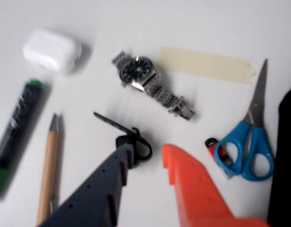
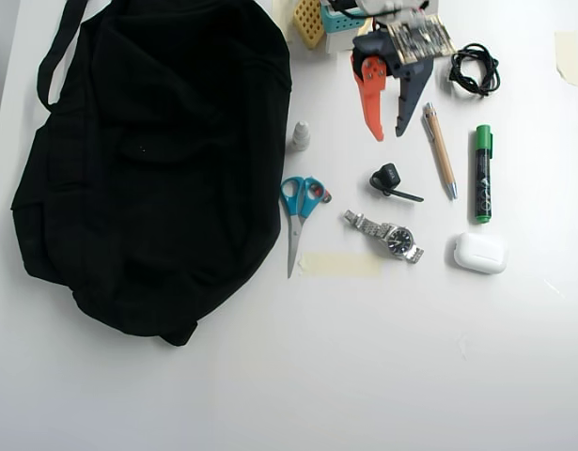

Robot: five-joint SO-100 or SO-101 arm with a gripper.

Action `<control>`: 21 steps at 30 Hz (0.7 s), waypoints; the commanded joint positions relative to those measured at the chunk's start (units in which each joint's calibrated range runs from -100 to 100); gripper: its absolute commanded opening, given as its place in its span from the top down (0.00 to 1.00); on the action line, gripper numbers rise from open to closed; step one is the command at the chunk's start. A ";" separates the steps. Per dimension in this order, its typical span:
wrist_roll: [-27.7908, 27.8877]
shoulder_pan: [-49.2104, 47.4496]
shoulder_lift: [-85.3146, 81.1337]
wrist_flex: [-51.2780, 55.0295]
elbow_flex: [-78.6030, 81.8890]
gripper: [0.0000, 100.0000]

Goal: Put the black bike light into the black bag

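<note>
The black bike light [image 2: 386, 178] is a small rounded knob with a thin strap tail, lying on the white table between the scissors and the pen. In the wrist view the bike light [image 1: 137, 140] sits just past the tip of the dark finger, strap pointing up-left. My gripper [image 2: 389, 133] is open and empty, with an orange finger and a dark grey finger, a short way from the light on the side toward the picture's top. In the wrist view the gripper [image 1: 149, 156] is open, and the light lies close to the dark finger. The black bag [image 2: 148, 160] lies floppy at the left; its edge shows in the wrist view [image 1: 285, 156].
Blue scissors [image 2: 299, 209], a steel watch [image 2: 387, 235], a white earbud case [image 2: 479, 252], a green marker [image 2: 482, 174], a pen [image 2: 439, 150], a coiled cable [image 2: 474, 68], a small grey cylinder [image 2: 300, 137] and tape [image 2: 340, 265] surround the light.
</note>
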 commanded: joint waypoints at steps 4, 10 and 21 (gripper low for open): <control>0.96 -3.12 8.07 -0.92 -3.96 0.84; 0.33 -6.86 11.30 -0.92 -4.05 0.71; 0.60 -7.69 16.70 -10.74 2.06 0.62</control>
